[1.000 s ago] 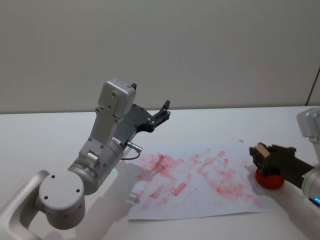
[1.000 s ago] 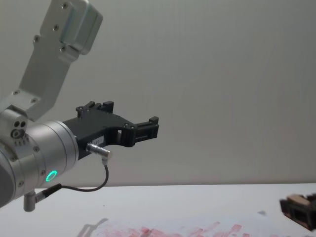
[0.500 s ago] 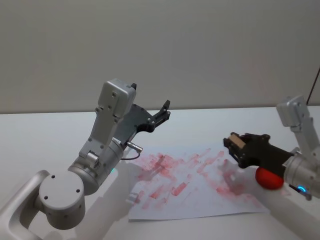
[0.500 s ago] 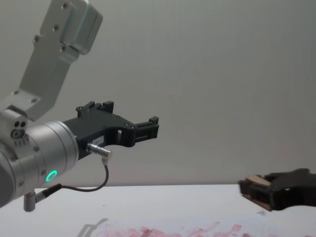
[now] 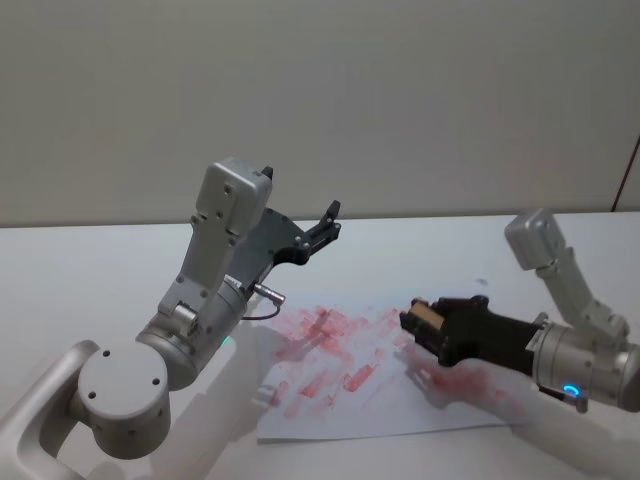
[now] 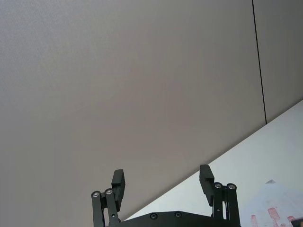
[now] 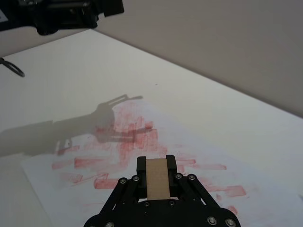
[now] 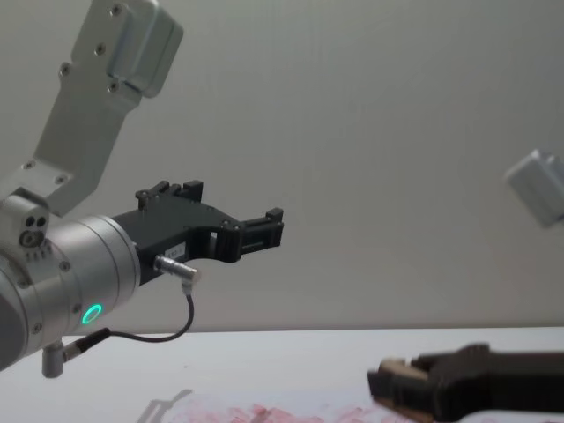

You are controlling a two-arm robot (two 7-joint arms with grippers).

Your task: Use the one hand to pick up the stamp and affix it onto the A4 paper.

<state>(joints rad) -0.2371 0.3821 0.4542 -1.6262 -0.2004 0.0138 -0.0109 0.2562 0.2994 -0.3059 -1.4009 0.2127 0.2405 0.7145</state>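
Stamp [image 7: 156, 178] mostly hidden between the jaws of the right gripper [image 5: 418, 322], whose arm [image 5: 585, 362] covers part of the A4 paper [image 5: 340, 400]

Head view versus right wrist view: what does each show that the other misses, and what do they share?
Head view, not wrist view: the left arm's grey segment and the right arm's grey segment. Right wrist view, not head view: both fingers pressed against the sides of the stamp's wooden end. Both: the right end effector holding the stamp over the red-smudged A4 paper, and the open left end effector raised beyond.
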